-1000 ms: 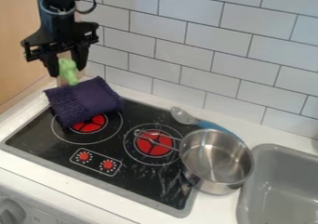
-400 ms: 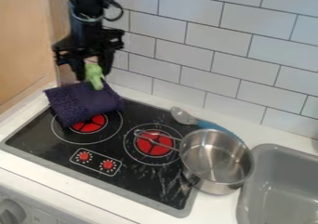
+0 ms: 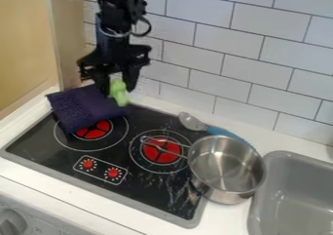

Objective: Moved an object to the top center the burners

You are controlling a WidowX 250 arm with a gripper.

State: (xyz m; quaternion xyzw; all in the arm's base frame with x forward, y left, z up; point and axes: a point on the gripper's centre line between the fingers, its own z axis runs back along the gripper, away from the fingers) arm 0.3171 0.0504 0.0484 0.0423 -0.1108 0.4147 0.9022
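My gripper [image 3: 118, 87] hangs at the upper left, over the back edge of the stove, and is shut on a light green object [image 3: 119, 92]. The green object dangles just right of the folded purple cloth [image 3: 81, 107]; whether it touches anything below, I cannot tell. Two red burners are visible on the black stovetop: the left burner [image 3: 95, 129], partly under the cloth, and the right burner [image 3: 162, 151].
A metal pot [image 3: 228, 168] stands at the stovetop's right edge, its handle crossing the right burner. Behind it lies a spoon with a blue handle [image 3: 221, 131]. The grey sink [image 3: 296, 195] is at the right, and a tiled wall [image 3: 253, 68] rises behind.
The gripper has moved right and down with the green object, from above the cloth to beside its right part. Cloth, pot and spoon have stayed put.
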